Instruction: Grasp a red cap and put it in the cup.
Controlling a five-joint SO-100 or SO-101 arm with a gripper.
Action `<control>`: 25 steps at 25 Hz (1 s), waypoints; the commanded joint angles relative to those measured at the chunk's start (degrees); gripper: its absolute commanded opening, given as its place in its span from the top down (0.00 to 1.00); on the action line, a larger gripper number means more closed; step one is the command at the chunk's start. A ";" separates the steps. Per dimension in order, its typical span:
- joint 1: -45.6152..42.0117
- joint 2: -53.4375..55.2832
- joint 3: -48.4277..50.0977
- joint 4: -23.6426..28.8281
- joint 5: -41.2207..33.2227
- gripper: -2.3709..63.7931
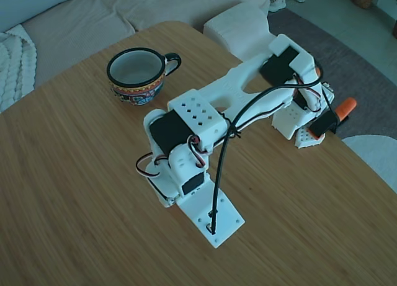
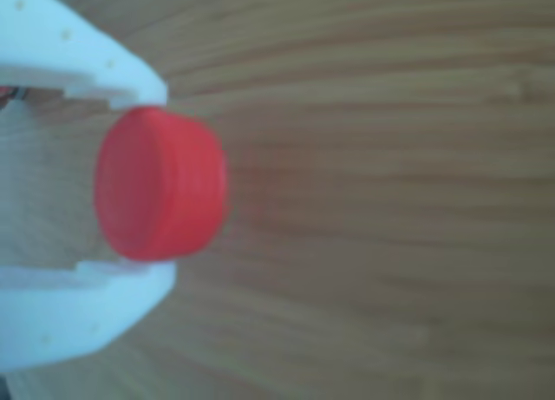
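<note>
Here we go: in the other view the red cap (image 2: 160, 185) sits square between the two white fingers (image 2: 95, 57), the gripper (image 2: 165, 185) closed around its sides. It looks pinched, though the blur won't let me swear both pads touch. The wooden table (image 1: 74, 205) lies just behind it. From the fixed view, the cap itself is hidden under the arm, and the cup (image 1: 138, 75) stands well apart, up and to the left of the wrist. That's the direction the carry must take.
</note>
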 commanded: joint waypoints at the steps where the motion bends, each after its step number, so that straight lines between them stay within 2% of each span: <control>1: 0.09 1.67 -8.35 3.34 0.53 0.88; 6: 1.14 1.67 -21.97 11.87 0.53 0.88; 8: 1.93 1.93 -25.14 11.95 0.53 0.88; 18: 5.27 6.33 -26.46 11.95 0.09 0.88; 25: 14.24 9.84 -26.37 11.95 0.09 0.88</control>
